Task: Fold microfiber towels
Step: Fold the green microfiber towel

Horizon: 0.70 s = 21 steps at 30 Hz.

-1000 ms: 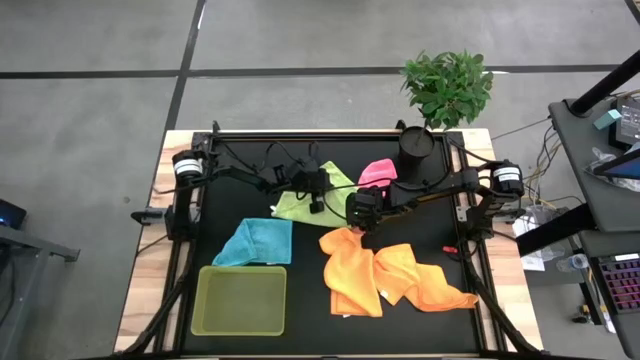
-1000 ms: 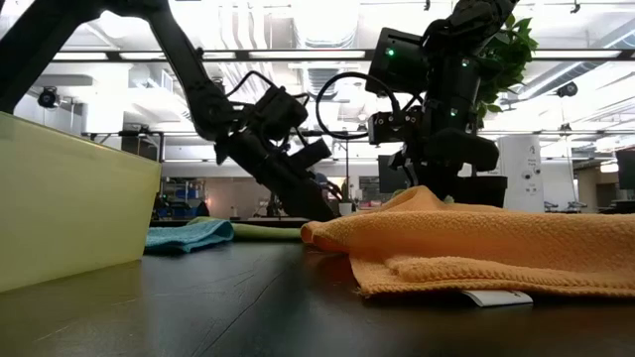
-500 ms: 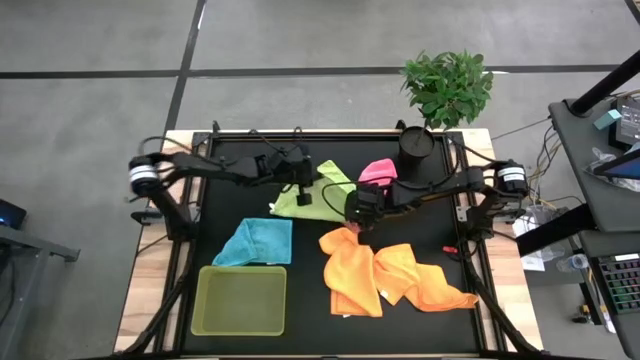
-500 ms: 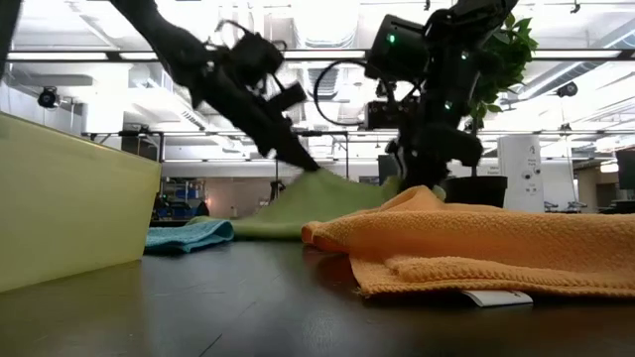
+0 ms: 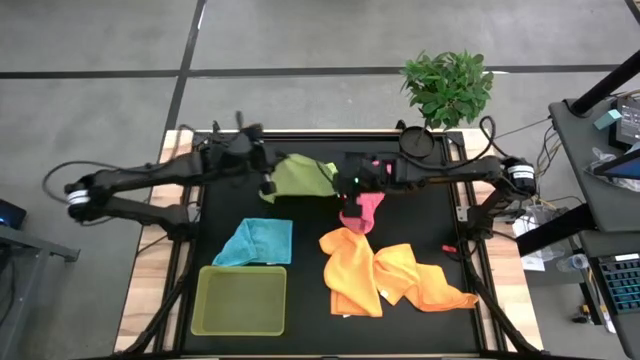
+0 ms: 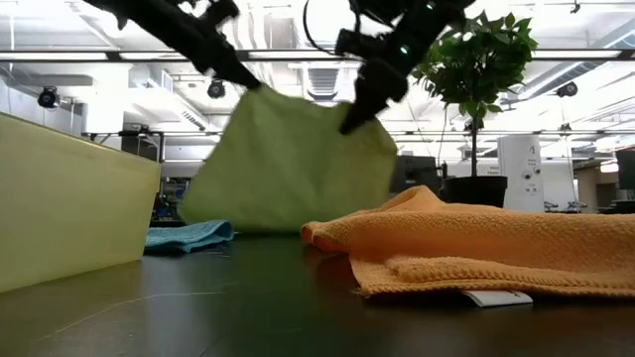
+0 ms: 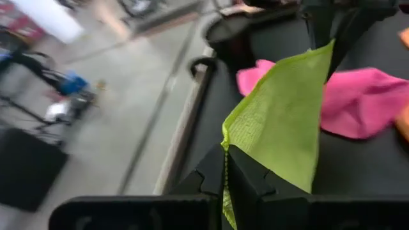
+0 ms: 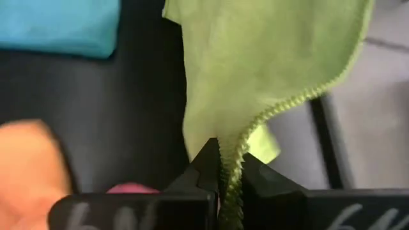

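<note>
A lime green towel hangs spread between my two grippers over the far middle of the table; in the low view the green towel reaches down to about table level. My left gripper is shut on the towel's left top end and my right gripper on its right top end. A pink towel lies under the right arm. Nearer lie a light blue towel and two orange towels. My left gripper pinches a corner of the green towel between its two shut fingers, slanting down from the table's left. The cloth runs from there toward the other gripper and hangs below. My right gripper pinches the towel's stitched hem between its two shut fingers, slanting down from the table's right. The cloth hangs below in loose folds; whether its lower edge touches the table I cannot tell.
A translucent lime-green tray stands at the near left. A dark pot with a green plant stands at the far right edge. In the low view the tray wall and an orange towel fill the foreground.
Both grippers have risen, staying shut: the left up and toward the table's left, the right up and toward the far edge. The green towel, which lay flat, now hangs spread between them. The pink towel has not moved.
</note>
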Tool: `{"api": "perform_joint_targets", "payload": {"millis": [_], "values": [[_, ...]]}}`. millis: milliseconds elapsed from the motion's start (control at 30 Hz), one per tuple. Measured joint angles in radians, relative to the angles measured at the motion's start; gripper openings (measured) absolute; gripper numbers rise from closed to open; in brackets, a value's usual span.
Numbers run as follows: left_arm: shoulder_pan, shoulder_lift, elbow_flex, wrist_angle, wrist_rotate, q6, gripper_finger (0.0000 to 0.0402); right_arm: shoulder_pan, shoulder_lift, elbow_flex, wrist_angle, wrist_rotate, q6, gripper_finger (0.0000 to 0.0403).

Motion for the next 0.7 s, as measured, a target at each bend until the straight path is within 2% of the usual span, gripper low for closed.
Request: {"api": "perform_joint_targets", "payload": {"millis": [200, 367, 567, 700], "values": [[0.043, -0.143, -0.003, -0.032, -0.088, 0.037, 0.0000, -0.080, 0.041, 0.134, 0.042, 0.000, -0.121, 0.0008], [0.162, -0.177, -0.006, -0.028, -0.095, 0.082, 0.0000, -0.154, 0.100, 0.241, 0.114, -0.002, -0.224, 0.0008], [0.332, -0.140, -0.010, 0.000, -0.074, 0.179, 0.0000, -0.224, 0.172, 0.366, 0.116, -0.002, -0.336, 0.0008], [0.416, -0.124, 0.000, 0.004, 0.033, 0.178, 0.0000, -0.252, 0.194, 0.432, 0.100, -0.003, -0.343, 0.0008]]}}
